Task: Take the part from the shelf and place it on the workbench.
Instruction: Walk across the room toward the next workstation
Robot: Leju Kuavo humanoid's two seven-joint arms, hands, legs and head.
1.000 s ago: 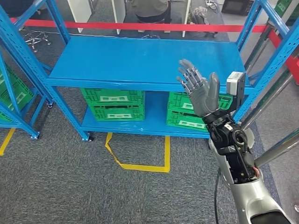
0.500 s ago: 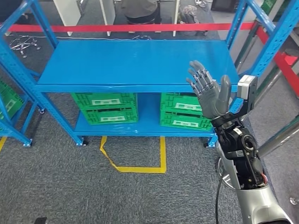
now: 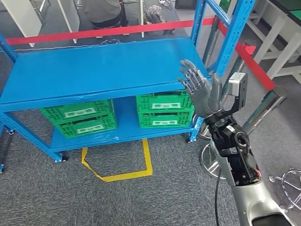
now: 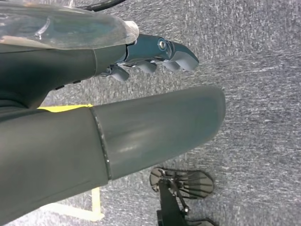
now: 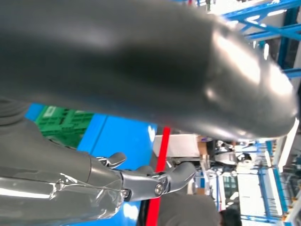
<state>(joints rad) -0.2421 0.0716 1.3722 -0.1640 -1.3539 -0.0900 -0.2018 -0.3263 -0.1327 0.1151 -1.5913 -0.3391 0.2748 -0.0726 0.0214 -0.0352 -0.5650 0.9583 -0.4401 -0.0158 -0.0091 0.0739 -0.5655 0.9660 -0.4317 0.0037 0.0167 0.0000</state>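
Observation:
My right hand (image 3: 200,92) is raised with the palm up and the fingers spread, holding nothing. It hangs in front of the right end of the blue metal shelf (image 3: 99,70). Its thumb and dark fingers (image 5: 152,181) stand apart in the right wrist view, with the shelf behind them. My left hand (image 4: 152,94) hangs over grey carpet with thumb and fingers stretched out and nothing in them. Four green crates (image 3: 80,117) (image 3: 164,109) sit on the shelf's lower board. A white-legged workbench (image 3: 280,40) stands at the far right.
A red barrier tape (image 3: 106,32) runs behind the shelf, and a seated person (image 3: 103,9) is beyond it. Yellow floor tape (image 3: 117,174) marks the carpet in front. A chrome post (image 3: 266,106) with a round base (image 3: 209,162) stands close to my right arm.
The camera has turned to the right: the shelf has slid left and tilted in the picture, and the workbench has come in at the right. My right hand stays raised and spread.

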